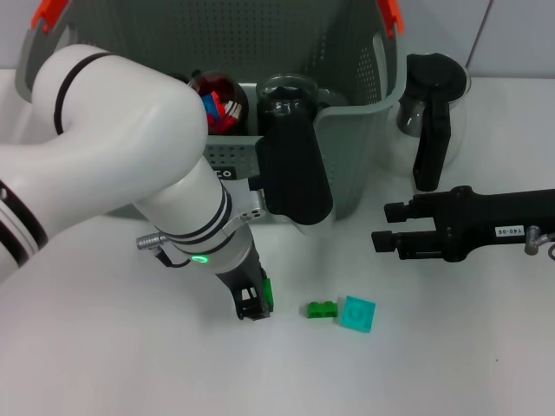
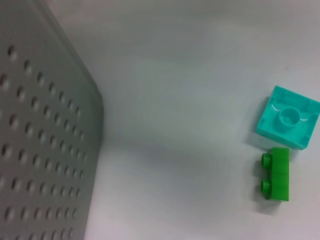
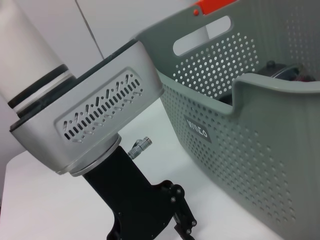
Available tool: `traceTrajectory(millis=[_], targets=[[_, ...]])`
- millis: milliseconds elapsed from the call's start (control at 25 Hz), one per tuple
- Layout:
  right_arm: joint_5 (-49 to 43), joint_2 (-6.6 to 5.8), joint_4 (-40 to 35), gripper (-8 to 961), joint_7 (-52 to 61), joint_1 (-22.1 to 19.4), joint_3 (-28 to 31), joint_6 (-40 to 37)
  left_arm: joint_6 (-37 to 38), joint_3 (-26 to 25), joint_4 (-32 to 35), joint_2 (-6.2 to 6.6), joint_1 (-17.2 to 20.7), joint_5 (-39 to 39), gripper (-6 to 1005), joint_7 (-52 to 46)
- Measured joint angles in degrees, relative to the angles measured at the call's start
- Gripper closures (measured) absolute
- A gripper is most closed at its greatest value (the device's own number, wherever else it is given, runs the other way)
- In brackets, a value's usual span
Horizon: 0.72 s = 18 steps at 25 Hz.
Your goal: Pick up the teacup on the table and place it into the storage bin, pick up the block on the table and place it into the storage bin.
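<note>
Left gripper [image 1: 254, 305]: lowered onto table [image 1: 104, 364], left of green block [image 1: 322, 308], for pickup; fingers partly open. Right gripper [image 1: 381, 227]: parked right of storage bin [image 1: 355, 139], fingers well parted, empty.

The storage bin [image 3: 260, 150] bears raised lettering on its perforated wall that looks like "WINCO", and a small white label on the right arm [image 1: 507, 230] reads roughly "140-06".

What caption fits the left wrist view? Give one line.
Small green studded block next to a teal square block on the white table, beside the grey perforated bin.
</note>
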Motion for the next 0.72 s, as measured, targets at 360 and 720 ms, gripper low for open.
traceTrajectory(millis=[360,720], targets=[[0.00,-0.02,0.00,310,0.07,-0.15,0.00,0.02,3.03,-1.37,1.91,0.04,-0.16,-0.56,594,0.09],[0.18,-0.01,0.00,311,0.13,-0.44,0.00,-0.21,23.50,-23.22,16.74,0.44,2.25,-19.23,578,9.14]])
